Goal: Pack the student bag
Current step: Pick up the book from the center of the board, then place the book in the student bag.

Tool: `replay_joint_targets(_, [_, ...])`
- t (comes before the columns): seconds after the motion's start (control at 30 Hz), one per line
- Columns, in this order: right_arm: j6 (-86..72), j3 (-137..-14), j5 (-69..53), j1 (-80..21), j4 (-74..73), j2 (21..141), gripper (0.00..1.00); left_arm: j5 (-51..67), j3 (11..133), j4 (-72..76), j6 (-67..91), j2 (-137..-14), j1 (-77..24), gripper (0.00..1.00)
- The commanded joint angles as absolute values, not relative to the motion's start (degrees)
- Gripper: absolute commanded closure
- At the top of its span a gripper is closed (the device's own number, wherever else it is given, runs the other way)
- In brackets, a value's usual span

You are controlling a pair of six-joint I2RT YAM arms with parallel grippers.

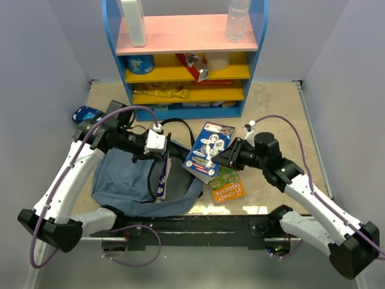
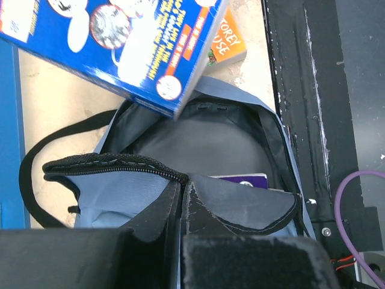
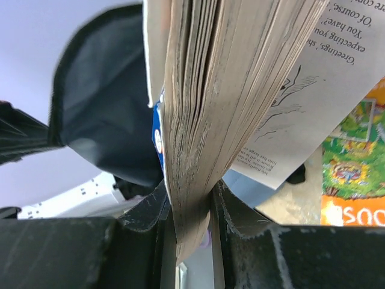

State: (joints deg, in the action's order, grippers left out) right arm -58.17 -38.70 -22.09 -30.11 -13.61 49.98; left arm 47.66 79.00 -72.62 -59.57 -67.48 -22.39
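Beige worktop, grey walls, blue shelf unit at the back. The bag lies left of centre in front of the left arm, with its mouth facing right towards the middle of the worktop. Left pincer is clenched on the bag's upper rim by the zip and props the mouth open. The dark lining shows, and a purple book sits inside. Right pincer is clamped on the page edge of the blue book, held clear of the worktop above an orange book. Key relation: the mouth is just to the left of the right pincer, and the blue book's near-left corner overhangs the rim in the left wrist view. The book's long axis runs far-to-near, slightly slanted, so roughly across the opening. Right arm does the insert, my read: swing the book leftward and down, leading with that corner. Risk is snagging the rim.
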Motion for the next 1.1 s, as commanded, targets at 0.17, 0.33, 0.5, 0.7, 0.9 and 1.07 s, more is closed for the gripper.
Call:
replay_joint_targets(0.17, [-60.5,-47.6,-19.7,-43.8,-5.8,59.3,1.00,50.5,80.6,-70.0,-56.1,-66.7,-22.1,1.00])
replay_joint_targets(0.33, [-61.7,-50.6,-17.9,-50.3,-1.4,67.6,1.00,51.0,80.7,-69.7,-55.9,-65.7,-22.1,1.00])
replay_joint_targets(0.5, [-62.4,-54.8,-17.0,-54.2,-0.3,75.7,1.00,51.9,81.6,-69.9,-55.7,-65.1,-22.1,1.00])
replay_joint_targets(0.7, [-61.6,-60.4,-16.8,-56.7,0.9,85.1,1.00,53.3,82.3,-67.7,-52.7,-63.4,-22.1,1.00])
replay_joint_targets(0.9, [-60.9,-66.1,-14.1,-58.3,3.4,92.8,1.00,54.1,81.1,-67.8,-52.6,-63.3,-22.1,1.00])
replay_joint_targets(1.07, [-59.1,-68.0,-14.9,-60.1,-1.2,95.3,0.70,53.8,79.8,-67.8,-53.4,-62.6,-22.1,1.00])
